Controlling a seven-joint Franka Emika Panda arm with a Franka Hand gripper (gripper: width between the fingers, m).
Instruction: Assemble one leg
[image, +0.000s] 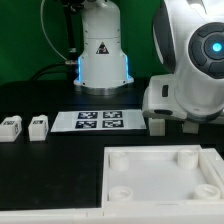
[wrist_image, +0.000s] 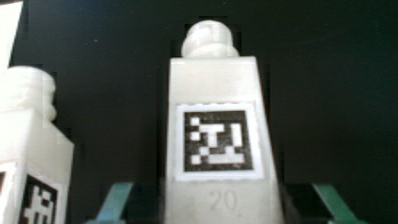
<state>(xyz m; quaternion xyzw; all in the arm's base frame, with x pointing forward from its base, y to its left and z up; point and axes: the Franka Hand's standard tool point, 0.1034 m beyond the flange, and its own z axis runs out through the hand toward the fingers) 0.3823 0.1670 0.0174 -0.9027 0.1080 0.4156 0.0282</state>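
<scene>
leg (wrist_image: 219, 120) is gripped by fingers (wrist_image: 125, 198) of the closed gripper (wrist_image: 222, 203), long axis square to the closing line.

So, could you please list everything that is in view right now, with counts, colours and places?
table: one, black, under everything.
marker board: one, white with black tags, in front of the robot's base.
tray: one, white, corner sockets, foreground of the exterior view.
loose legs: two, white with black-and-white tags, at the exterior view's left of the marker board.
centre leg: one, white, tagged, between the fingers, touched on both sides.
neighbouring leg: one, white, tagged, beside it, apart.
arm: one, white, exterior view's right.
gripper: one, dark fingers, closed on the centre leg.
</scene>
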